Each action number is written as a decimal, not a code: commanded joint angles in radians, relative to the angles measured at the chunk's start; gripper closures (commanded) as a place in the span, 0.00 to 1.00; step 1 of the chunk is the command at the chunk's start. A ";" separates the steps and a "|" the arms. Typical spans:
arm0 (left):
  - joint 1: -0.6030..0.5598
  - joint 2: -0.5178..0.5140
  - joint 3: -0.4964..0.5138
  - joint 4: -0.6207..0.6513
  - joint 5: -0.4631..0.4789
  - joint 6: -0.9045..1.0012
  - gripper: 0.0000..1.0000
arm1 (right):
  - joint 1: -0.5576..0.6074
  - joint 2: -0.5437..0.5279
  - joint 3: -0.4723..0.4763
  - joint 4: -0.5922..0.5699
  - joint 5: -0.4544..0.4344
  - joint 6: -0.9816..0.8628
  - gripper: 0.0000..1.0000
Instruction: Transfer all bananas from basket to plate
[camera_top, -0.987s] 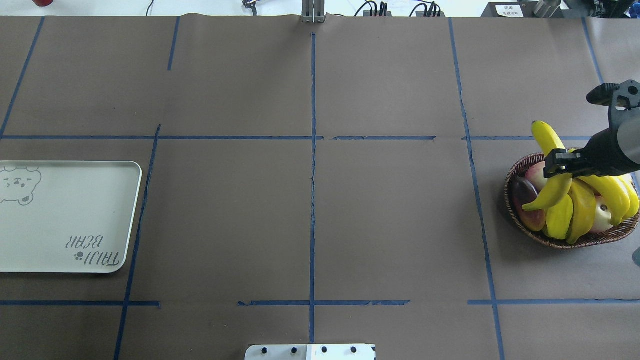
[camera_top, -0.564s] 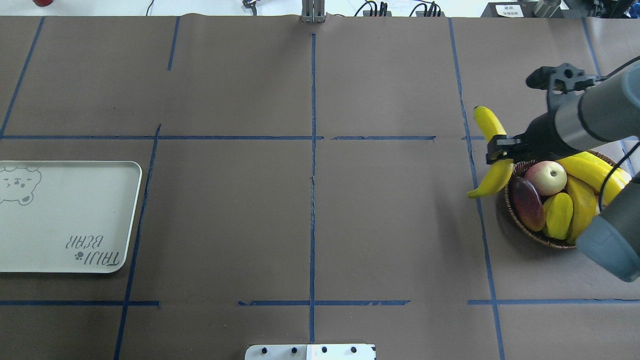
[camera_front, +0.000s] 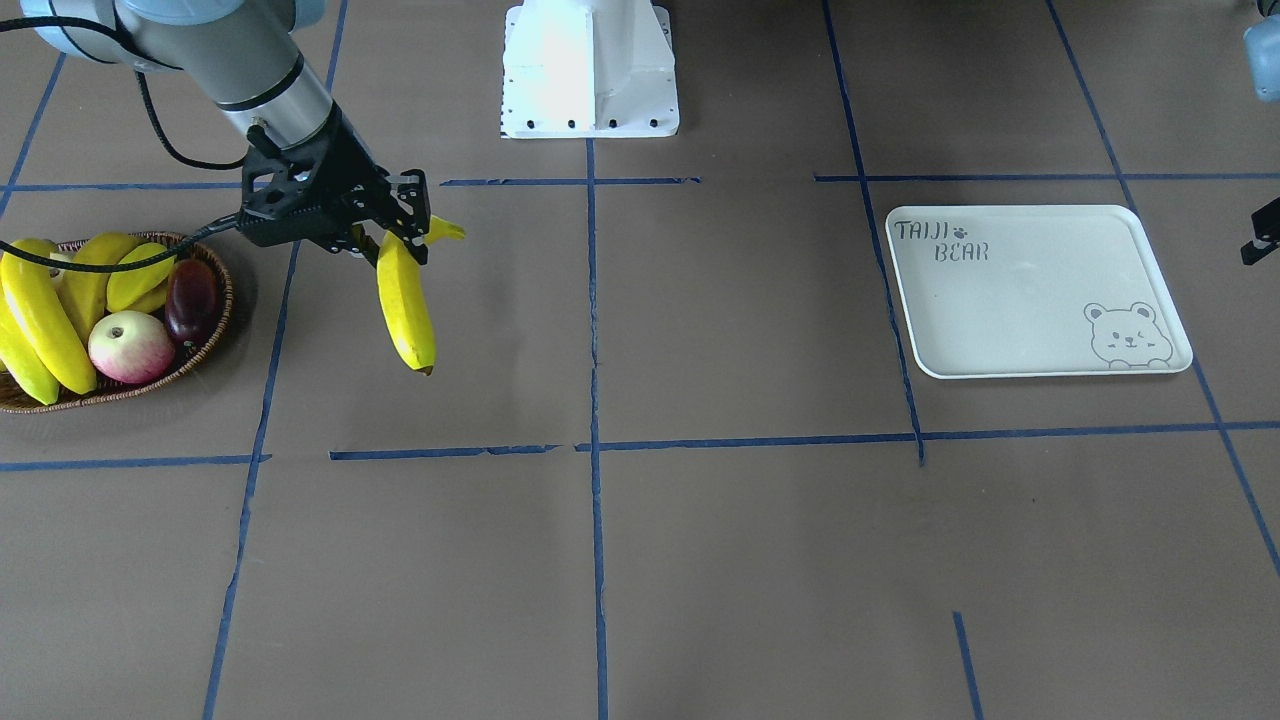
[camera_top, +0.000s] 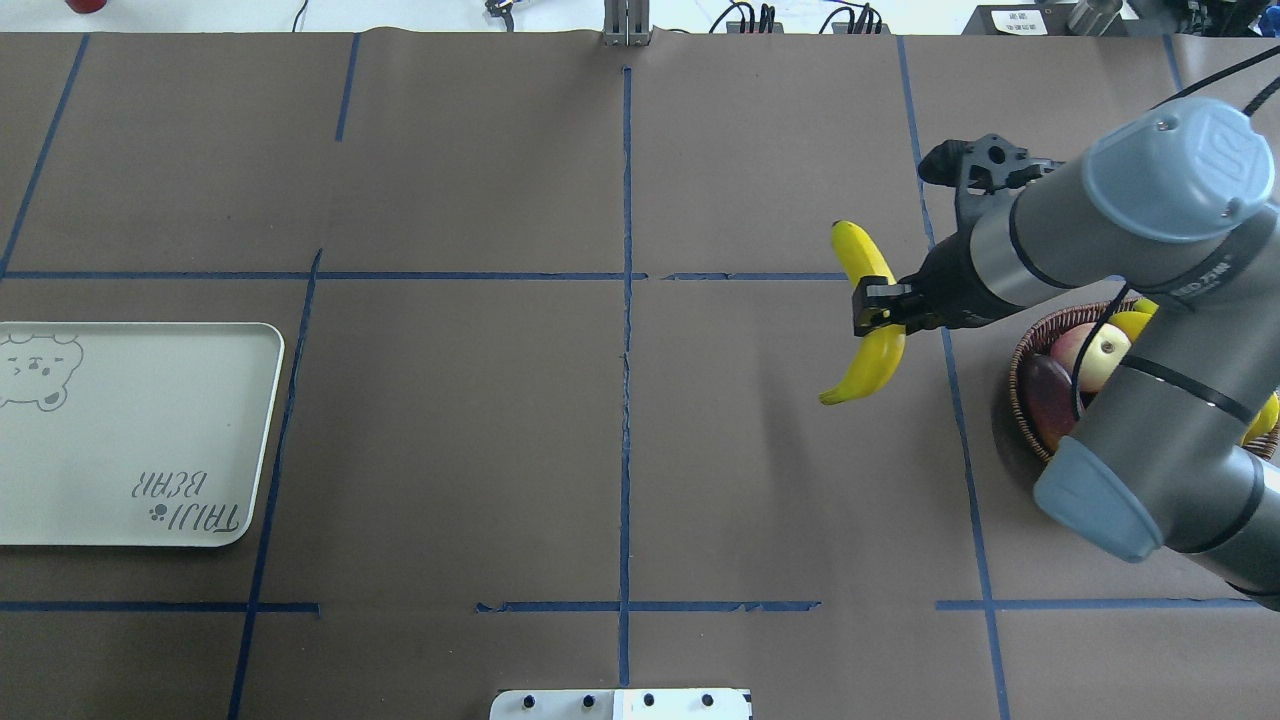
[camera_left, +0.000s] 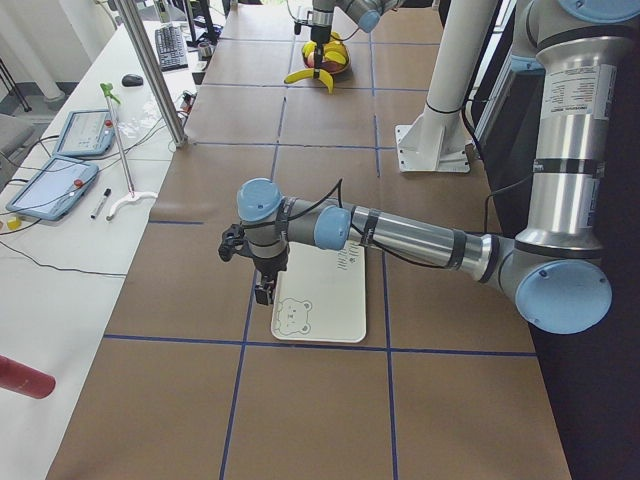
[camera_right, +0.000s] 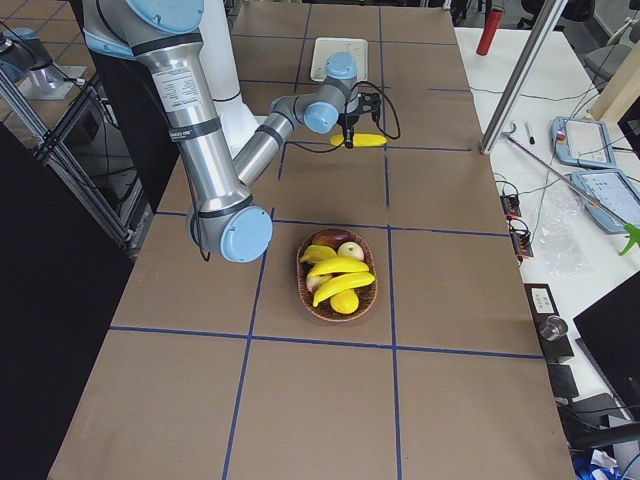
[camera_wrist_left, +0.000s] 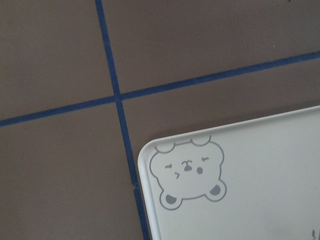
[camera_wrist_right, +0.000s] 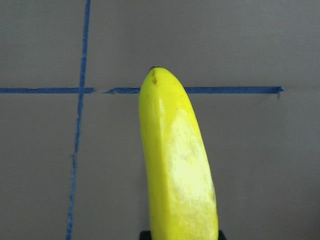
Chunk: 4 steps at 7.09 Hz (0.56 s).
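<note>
My right gripper (camera_top: 876, 308) is shut on a yellow banana (camera_top: 866, 335) and holds it by its middle above the table, left of the basket (camera_top: 1022, 390) in the overhead view. The front view shows this gripper (camera_front: 393, 238) with the banana (camera_front: 406, 305) hanging clear of the paper. More bananas (camera_front: 40, 315) lie in the wicker basket (camera_front: 218, 325). The white bear-printed plate (camera_top: 130, 430) sits bare at the far left. My left gripper (camera_left: 263, 288) hovers by the plate's (camera_left: 330, 300) corner; I cannot tell whether it is open or shut.
In the basket there are also an apple (camera_front: 125, 345), a dark purple fruit (camera_front: 192, 288) and a star fruit (camera_front: 140, 275). The robot's white base (camera_front: 590, 70) stands at the table's near edge. Blue tape lines grid the brown paper.
My right gripper has lifted the banana out of the basket and carried it leftwards in the overhead view, past the blue line beside the basket. The plate has not moved.
</note>
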 joint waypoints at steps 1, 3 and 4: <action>0.023 -0.069 0.014 0.000 -0.069 -0.086 0.00 | -0.062 0.092 -0.055 0.000 -0.090 0.018 0.75; 0.121 -0.152 0.023 -0.053 -0.173 -0.336 0.00 | -0.090 0.111 -0.113 0.152 -0.104 0.077 0.75; 0.168 -0.167 0.002 -0.107 -0.174 -0.420 0.00 | -0.117 0.113 -0.178 0.295 -0.126 0.145 0.75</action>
